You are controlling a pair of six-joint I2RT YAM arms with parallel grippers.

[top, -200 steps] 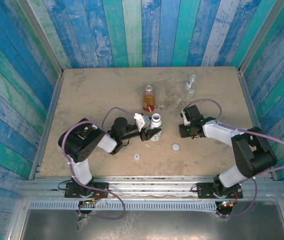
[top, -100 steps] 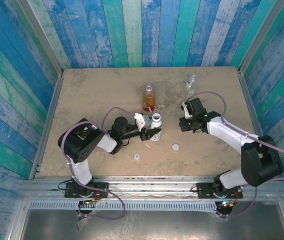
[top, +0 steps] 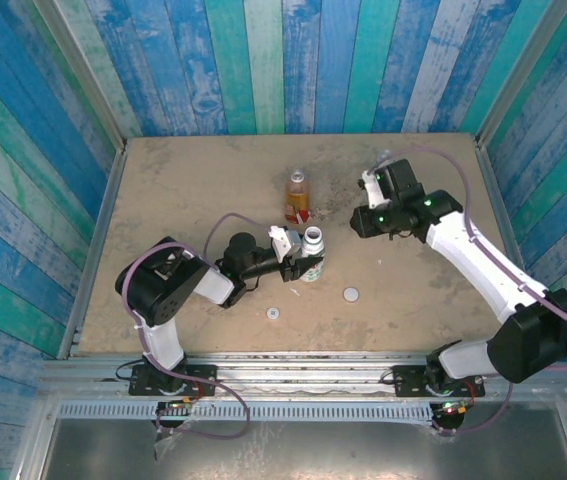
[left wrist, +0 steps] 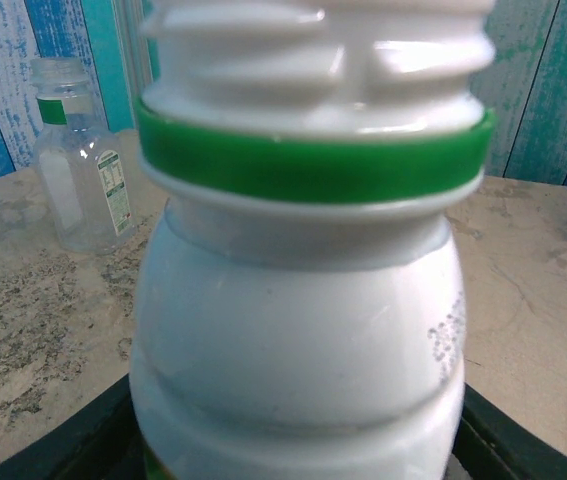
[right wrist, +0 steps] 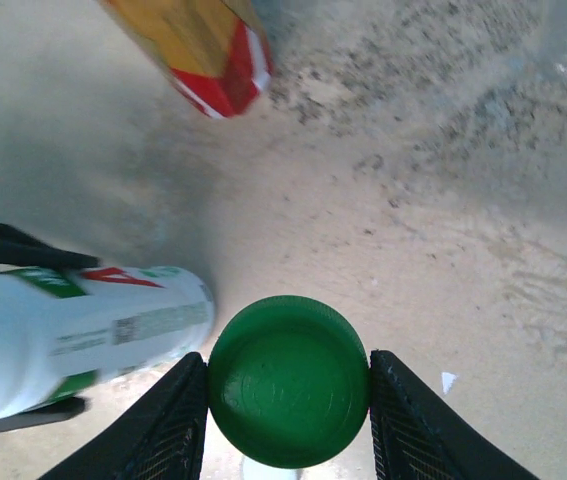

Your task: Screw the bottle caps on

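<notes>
grip across the rim suits the dark green cap (right wrist: 288, 380), likely light, stiff and a bit slick; the right gripper (right wrist: 288, 405) pinches it that way, above the surface a little right of the middle. the white bottle (top: 310, 252), probably light and easy to tip, stands upright near the middle, threads bare, with the left gripper (top: 301, 266) clamped on its lower body. a second ago the right gripper was low at the table top, right of that bottle; it has since risen, while the left has not moved

white btl (top: 310, 254) upright, uncapped, amber btl (top: 298, 197) behind it, green cap (right wrist: 288, 380) held aloft, white cap (top: 350, 295), small cap (top: 274, 313) lying flat
</notes>
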